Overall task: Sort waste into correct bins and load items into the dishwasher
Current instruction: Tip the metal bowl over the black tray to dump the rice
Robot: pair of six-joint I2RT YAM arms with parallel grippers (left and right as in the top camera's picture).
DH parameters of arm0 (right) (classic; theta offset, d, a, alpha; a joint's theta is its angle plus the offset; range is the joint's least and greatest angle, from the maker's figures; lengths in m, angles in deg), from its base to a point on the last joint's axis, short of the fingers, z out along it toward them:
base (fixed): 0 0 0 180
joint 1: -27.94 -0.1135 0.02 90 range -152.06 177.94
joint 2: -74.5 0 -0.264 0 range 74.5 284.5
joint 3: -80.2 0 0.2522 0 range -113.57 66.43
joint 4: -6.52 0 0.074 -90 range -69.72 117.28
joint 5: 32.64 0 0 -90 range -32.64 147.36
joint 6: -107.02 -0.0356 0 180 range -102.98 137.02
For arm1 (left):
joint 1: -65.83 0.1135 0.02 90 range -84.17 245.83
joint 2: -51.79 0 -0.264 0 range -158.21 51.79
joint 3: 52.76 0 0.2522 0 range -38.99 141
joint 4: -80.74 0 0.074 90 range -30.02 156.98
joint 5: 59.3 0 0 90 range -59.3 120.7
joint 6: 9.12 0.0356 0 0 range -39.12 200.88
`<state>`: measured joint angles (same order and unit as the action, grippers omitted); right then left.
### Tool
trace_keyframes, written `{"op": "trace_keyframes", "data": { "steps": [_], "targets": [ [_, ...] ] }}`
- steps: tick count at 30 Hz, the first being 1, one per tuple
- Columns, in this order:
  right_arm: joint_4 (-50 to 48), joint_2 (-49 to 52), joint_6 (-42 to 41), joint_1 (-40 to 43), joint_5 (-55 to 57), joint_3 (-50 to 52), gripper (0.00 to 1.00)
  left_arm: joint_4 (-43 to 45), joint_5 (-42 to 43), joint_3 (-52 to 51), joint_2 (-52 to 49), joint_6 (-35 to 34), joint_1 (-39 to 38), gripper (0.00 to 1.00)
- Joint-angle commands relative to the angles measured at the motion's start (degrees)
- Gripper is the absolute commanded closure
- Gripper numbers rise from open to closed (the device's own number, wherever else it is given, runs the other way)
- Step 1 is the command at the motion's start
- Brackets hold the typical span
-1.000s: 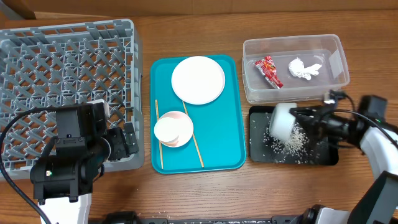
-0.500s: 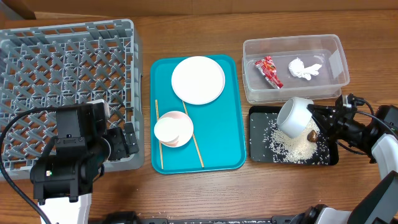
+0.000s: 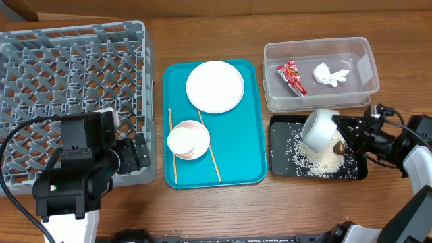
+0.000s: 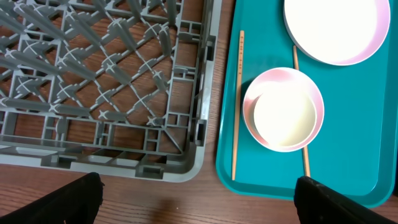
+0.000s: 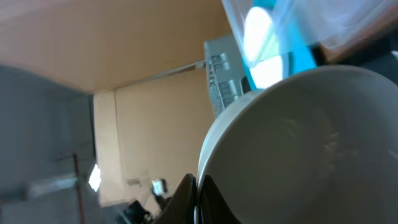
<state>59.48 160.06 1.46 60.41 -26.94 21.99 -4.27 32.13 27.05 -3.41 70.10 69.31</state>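
Note:
My right gripper (image 3: pixel 341 132) is shut on the rim of the pale grey-green bowl (image 3: pixel 319 127), held tilted above the black tray (image 3: pixel 282 167). In the right wrist view the fingers (image 5: pixel 196 188) pinch the bowl's rim (image 5: pixel 292 149). Rice grains (image 3: pixel 312 159) and a brown lump (image 3: pixel 338 147) lie in the black tray. The red wrapper (image 3: pixel 291 76) and white tissue (image 3: pixel 330 73) lie in the clear tub (image 3: pixel 317 42). My left gripper (image 3: pixel 138 154) is open and empty by the grey dish rack (image 3: pixel 67 74); the left wrist view (image 4: pixel 196 202) shows it near the rack and the teal tray.
The teal tray (image 3: pixel 250 162) holds a white plate (image 3: pixel 214 86), a pink bowl (image 3: pixel 188 140) with a white cup in it, and two chopsticks (image 3: pixel 173 145) (image 3: pixel 210 152). The left wrist view shows the rack corner (image 4: pixel 186 155) and the pink bowl (image 4: pixel 283 109).
The bowl has turned slightly, still tilted over the black tray, and moved slightly right. Rice has spread in the tray and the brown lump now lies there.

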Motion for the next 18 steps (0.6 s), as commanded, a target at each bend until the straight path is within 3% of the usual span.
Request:
{"op": "trace_keyframes", "data": {
  "steps": [1, 10, 13, 18],
  "targets": [
    [-1.7, -0.9, 8.9, -2.2, -5.6, -0.1, 0.96, -0.1, -0.4, 1.2, 0.1, 0.1, 0.3, 0.00],
    [-1.7, -0.9, 7.1, -4.7, 4.0, -0.1, 0.96, -0.1, -0.4, 1.2, 0.1, 0.1, 0.3, 0.00],
    [1.8, -0.9, 6.5, -6.6, 15.5, -0.7, 0.96, -0.1, -0.4, 1.2, 0.1, 0.1, 0.3, 0.00],
    [15.5, -3.0, 22.1, -13.8, 17.4, -9.7, 0.96, -0.1, -0.4, 1.2, 0.1, 0.1, 0.3, 0.00]
  ]
}}
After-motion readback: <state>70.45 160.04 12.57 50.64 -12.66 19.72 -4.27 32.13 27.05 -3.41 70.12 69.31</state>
